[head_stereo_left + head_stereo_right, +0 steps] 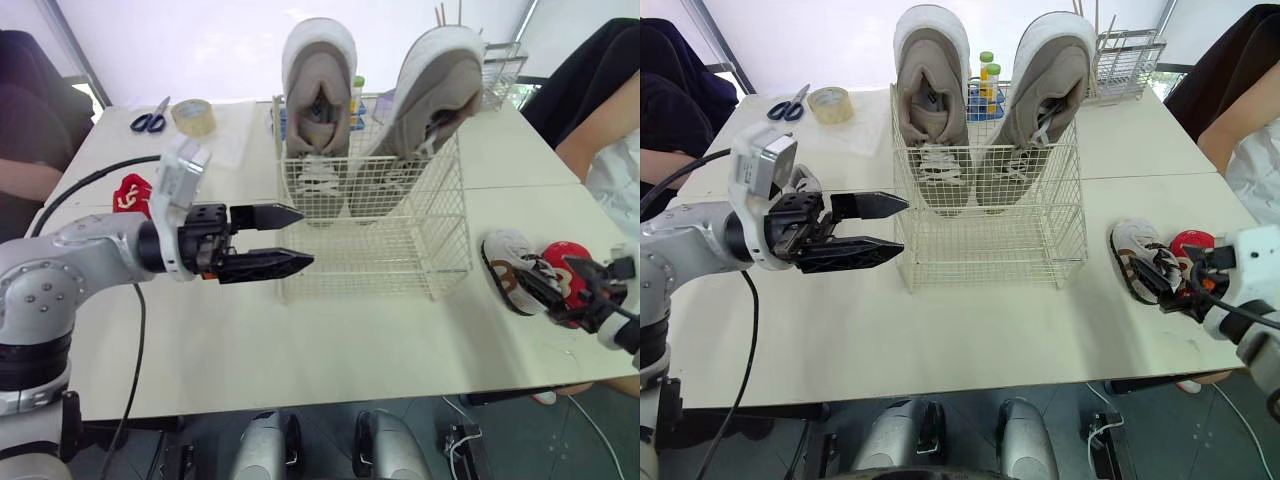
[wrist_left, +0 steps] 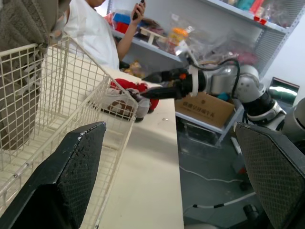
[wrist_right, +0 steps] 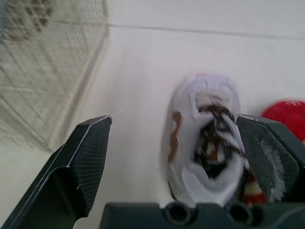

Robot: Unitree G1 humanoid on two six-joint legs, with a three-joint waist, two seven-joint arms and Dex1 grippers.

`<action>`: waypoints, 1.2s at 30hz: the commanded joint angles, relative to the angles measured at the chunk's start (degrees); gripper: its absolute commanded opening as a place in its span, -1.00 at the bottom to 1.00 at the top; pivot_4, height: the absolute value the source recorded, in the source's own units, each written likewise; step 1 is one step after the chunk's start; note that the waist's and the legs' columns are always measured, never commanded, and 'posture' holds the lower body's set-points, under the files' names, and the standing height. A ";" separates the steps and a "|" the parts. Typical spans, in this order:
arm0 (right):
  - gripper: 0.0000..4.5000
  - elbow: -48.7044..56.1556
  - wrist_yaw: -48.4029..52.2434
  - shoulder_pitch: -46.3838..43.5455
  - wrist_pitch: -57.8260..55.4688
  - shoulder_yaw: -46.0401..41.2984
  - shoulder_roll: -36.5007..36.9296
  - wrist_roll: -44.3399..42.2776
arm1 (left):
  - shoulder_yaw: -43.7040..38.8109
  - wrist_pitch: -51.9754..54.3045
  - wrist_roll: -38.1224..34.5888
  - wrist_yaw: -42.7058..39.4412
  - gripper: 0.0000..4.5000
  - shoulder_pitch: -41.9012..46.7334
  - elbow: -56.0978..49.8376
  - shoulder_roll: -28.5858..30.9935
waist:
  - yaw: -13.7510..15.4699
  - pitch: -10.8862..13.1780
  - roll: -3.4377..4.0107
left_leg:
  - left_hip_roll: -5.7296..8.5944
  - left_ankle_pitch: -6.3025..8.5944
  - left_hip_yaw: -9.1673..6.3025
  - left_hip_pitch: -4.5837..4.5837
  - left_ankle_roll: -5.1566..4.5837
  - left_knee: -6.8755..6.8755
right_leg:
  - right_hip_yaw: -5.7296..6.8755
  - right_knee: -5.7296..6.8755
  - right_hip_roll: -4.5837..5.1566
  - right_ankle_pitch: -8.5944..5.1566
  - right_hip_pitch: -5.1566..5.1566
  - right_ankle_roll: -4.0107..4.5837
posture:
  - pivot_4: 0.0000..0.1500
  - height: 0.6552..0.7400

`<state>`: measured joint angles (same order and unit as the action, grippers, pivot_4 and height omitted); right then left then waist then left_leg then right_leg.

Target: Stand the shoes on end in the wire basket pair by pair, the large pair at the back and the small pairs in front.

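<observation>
A white wire basket stands mid-table with two large grey shoes on end at its back. My left gripper is open and holds nothing, its tips at the basket's front left corner. At the table's right edge lie a small white shoe with brown trim and a small red shoe. My right gripper is open over them; in the right wrist view the white shoe sits between its spread fingers. Another small red shoe lies at the left.
Scissors and a tape roll lie at the back left. A small wire rack and bottles stand behind the basket. A person sits at the right, another at the left. A black cable crosses the left.
</observation>
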<state>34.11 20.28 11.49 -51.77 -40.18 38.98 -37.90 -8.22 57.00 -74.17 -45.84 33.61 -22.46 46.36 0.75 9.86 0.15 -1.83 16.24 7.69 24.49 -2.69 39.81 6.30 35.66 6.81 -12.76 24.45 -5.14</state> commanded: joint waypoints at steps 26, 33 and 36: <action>0.98 -9.45 -7.92 -4.62 7.89 10.86 -8.28 12.58 | 1.83 1.56 1.78 -0.13 1.00 2.44 -2.99 -3.04 | -0.17 0.00 0.03 | 0.00 -0.16 0.02 -0.02 0.26 -0.13 | -0.01 -0.12 -0.02 0.01 0.00 0.02 | 1.00 1.00; 0.98 -12.25 -7.97 -4.27 8.70 11.84 -8.96 14.95 | 2.21 1.17 2.53 0.88 1.00 2.72 -3.67 -3.28 | -0.17 -0.01 0.01 | 0.00 -0.18 0.02 -0.02 0.30 -0.13 | -0.01 -0.11 -0.03 0.01 -0.01 0.01 | 1.00 1.00; 0.98 -12.46 -7.28 -3.96 9.70 11.57 -9.28 14.90 | 2.36 1.10 2.58 1.64 1.00 3.29 -3.54 -3.83 | -0.17 -0.01 0.00 | 0.00 -0.19 0.02 -0.04 0.30 -0.13 | -0.01 -0.12 -0.03 0.01 -0.03 0.01 | 1.00 1.00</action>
<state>22.29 12.32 6.88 -42.52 -28.49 30.26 -23.20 -5.65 58.65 -71.64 -44.56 35.52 -24.97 42.72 0.58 9.85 0.15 -1.82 16.06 7.71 24.45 -2.39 39.68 6.29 35.54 6.78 -12.75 24.41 -5.13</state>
